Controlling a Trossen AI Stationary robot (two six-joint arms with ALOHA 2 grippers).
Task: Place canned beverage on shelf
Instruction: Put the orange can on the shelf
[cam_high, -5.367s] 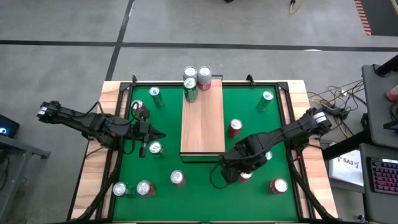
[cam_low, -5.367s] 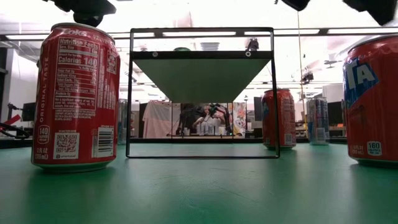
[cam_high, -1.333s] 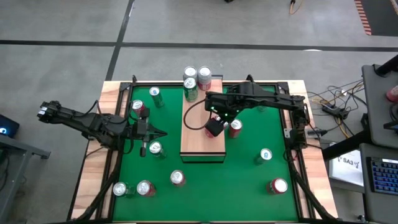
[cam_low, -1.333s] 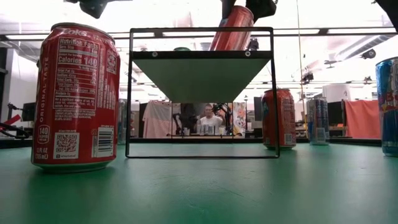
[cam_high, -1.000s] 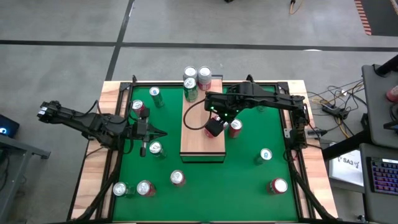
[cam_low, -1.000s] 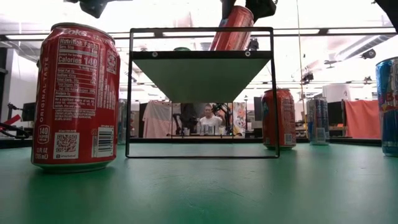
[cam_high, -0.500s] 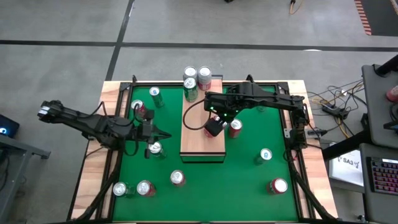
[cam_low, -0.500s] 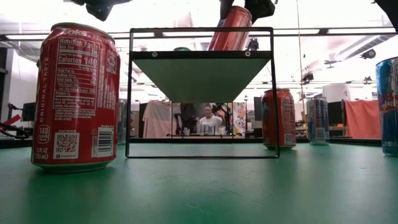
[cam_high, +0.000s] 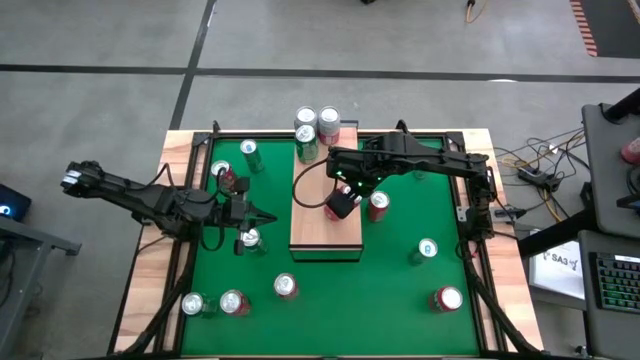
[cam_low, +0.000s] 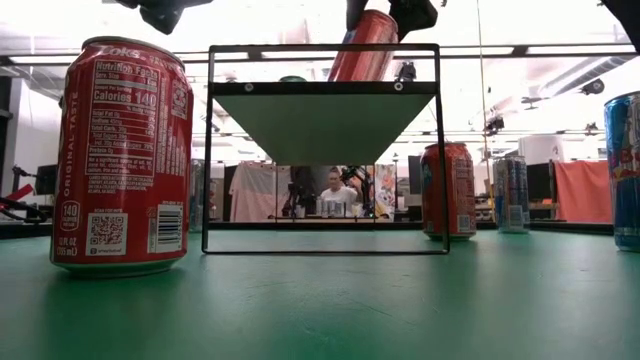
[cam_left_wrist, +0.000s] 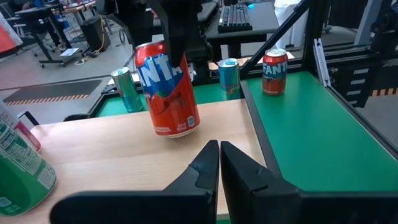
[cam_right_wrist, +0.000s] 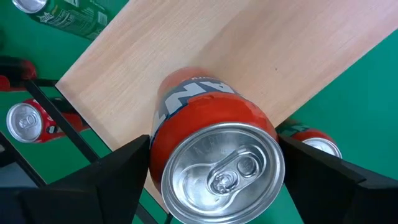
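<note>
1. Because it is a rigid cylinder of thin painted aluminium, the orange-red Fanta can (cam_right_wrist: 214, 155) should handle as stiff but smooth-skinned and easy to dent; I judge it moderately heavy if full, which cannot be told from outside. The sensible hold is across the middle of its round wall, squeezed only lightly.

2. That can sits between the two dark fingers of the right gripper (cam_high: 342, 203), one finger on each flank. The wrist view shows the fingers against either side of the can, so I judge it still held, not released.

3. It leans noticeably, its base touching or almost touching the long pale reddish wooden shelf board (cam_high: 312, 215) on its low dark frame. From table height it tilts above the frame's top bar, so it could topple if let go.

4. At the shelf's far end stand a green can (cam_high: 307, 143) and two more cans.

5. Waiting over the green table's left side near a silver-topped can (cam_high: 250, 238), the left gripper (cam_high: 262, 218) has its fingers pressed together, empty.
</note>
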